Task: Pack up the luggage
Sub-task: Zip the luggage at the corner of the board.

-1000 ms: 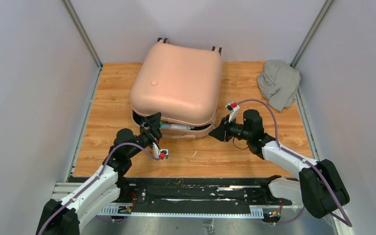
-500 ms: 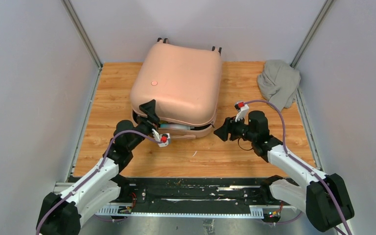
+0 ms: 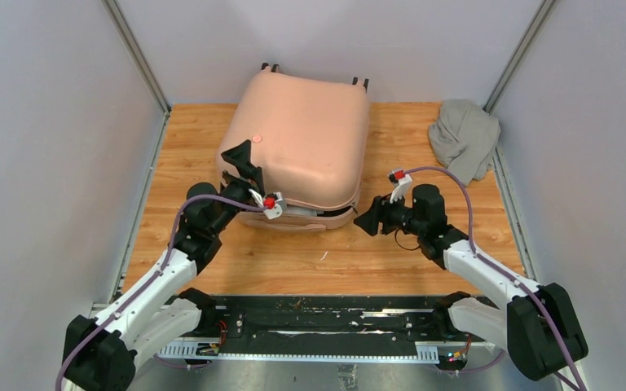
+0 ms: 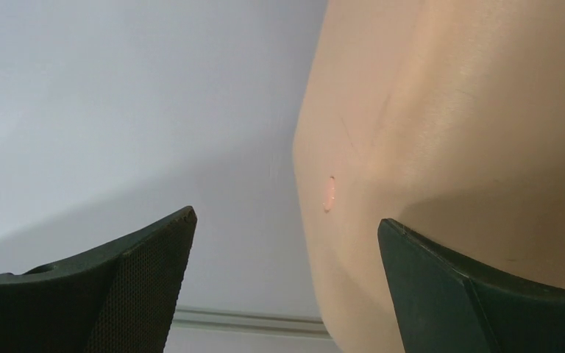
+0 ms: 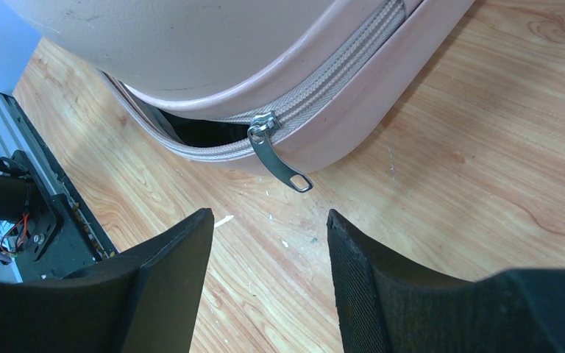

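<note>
The pale pink luggage (image 3: 301, 138) lies flat at the back middle of the wooden table, its lid slightly ajar along the front. My left gripper (image 3: 235, 151) is raised at the lid's front-left corner, wide open and holding nothing. In the left wrist view the shell (image 4: 449, 110) with its round emblem (image 4: 329, 193) fills the right side, behind my left gripper (image 4: 287, 220). My right gripper (image 3: 359, 221) sits low by the front-right corner, open. In the right wrist view the metal zipper pull (image 5: 279, 158) hangs free just beyond my right gripper (image 5: 268, 217), beside a dark gap (image 5: 199, 129).
A grey cloth bundle (image 3: 465, 138) lies at the back right of the table (image 3: 187, 147). White walls close in the left, right and back sides. A black mounting rail (image 3: 318, 322) runs along the near edge between the arm bases.
The left gripper rose from the suitcase's front gap to the lid's front-left corner. The right gripper opened and drew back slightly to the right.
</note>
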Available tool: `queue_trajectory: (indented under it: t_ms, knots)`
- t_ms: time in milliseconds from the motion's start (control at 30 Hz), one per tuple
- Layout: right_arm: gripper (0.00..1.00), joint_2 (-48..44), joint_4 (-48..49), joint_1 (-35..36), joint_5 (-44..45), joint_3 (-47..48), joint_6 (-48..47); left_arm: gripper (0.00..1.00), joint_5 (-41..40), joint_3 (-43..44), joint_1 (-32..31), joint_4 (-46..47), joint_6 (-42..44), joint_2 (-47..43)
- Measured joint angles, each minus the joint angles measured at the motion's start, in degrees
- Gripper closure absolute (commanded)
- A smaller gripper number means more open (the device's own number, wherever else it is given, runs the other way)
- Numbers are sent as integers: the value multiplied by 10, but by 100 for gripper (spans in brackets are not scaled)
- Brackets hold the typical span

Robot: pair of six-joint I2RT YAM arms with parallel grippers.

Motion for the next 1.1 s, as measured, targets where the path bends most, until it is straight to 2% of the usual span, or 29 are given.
queue_trajectory:
  t_ms: [100, 167, 267, 400, 633, 833, 1100]
  knots:
    - [38, 0, 0, 0, -1, 0, -1, 0, -25, 41, 0, -50, -54, 2]
    - [38, -1, -2, 0, -1, 0, -1, 0, -40, 111, 6, -133, -116, 16]
    - [37, -8, -7, 0, 0, 0, -2, 0, -44, 226, 49, -239, -232, 40]
    - [37, -24, -10, 0, 1, 0, -2, 0, -21, 306, 137, -352, -382, 55]
    - [37, -36, -19, 0, 1, 0, -2, 0, 94, 321, 323, -498, -600, 116]
    - [37, -43, -34, 0, 2, 0, -3, 0, 185, 308, 396, -521, -741, 186]
    - [36, -53, -40, 0, 1, 0, -9, 0, 293, 224, 434, -399, -929, 240]
